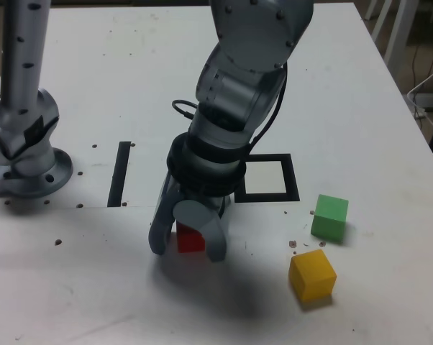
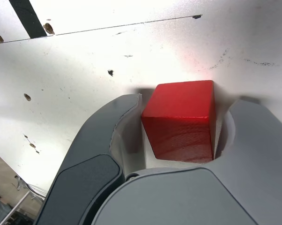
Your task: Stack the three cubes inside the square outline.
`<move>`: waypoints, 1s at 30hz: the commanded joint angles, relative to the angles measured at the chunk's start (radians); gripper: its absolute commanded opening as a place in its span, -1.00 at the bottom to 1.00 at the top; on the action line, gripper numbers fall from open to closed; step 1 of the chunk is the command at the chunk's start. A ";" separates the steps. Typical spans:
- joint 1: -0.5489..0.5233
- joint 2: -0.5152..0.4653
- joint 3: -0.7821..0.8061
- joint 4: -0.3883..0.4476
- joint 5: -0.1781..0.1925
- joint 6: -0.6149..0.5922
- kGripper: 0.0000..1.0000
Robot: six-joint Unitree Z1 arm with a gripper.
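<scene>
The red cube (image 1: pixel 190 239) (image 2: pixel 181 119) rests on the white table, between the two grey fingers of my gripper (image 1: pixel 188 250) (image 2: pixel 185 101). The gripper points down over it, its jaws drawn in close, with thin slivers of table showing on both sides of the cube, so it is open around the cube. The green cube (image 1: pixel 329 217) and the yellow cube (image 1: pixel 312 274) lie apart at the exterior view's right. The square outline (image 1: pixel 292 176) is behind the gripper, partly hidden by the arm, with no cube seen in its visible part.
A straight black strip (image 1: pixel 120 172) (image 2: pixel 27 18) is marked on the table at the exterior view's left. Beyond it stands my own grey arm's base (image 1: pixel 26 154). Small dark specks dot the tabletop. The table's right edge (image 1: pixel 418 122) runs close to the green cube.
</scene>
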 commanded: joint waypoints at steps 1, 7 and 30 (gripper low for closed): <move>0.002 0.002 -0.002 0.003 0.001 0.002 -0.41; 0.002 0.001 -0.003 0.009 0.011 0.003 -0.41; 0.125 -0.027 -0.210 0.146 0.140 0.111 -0.41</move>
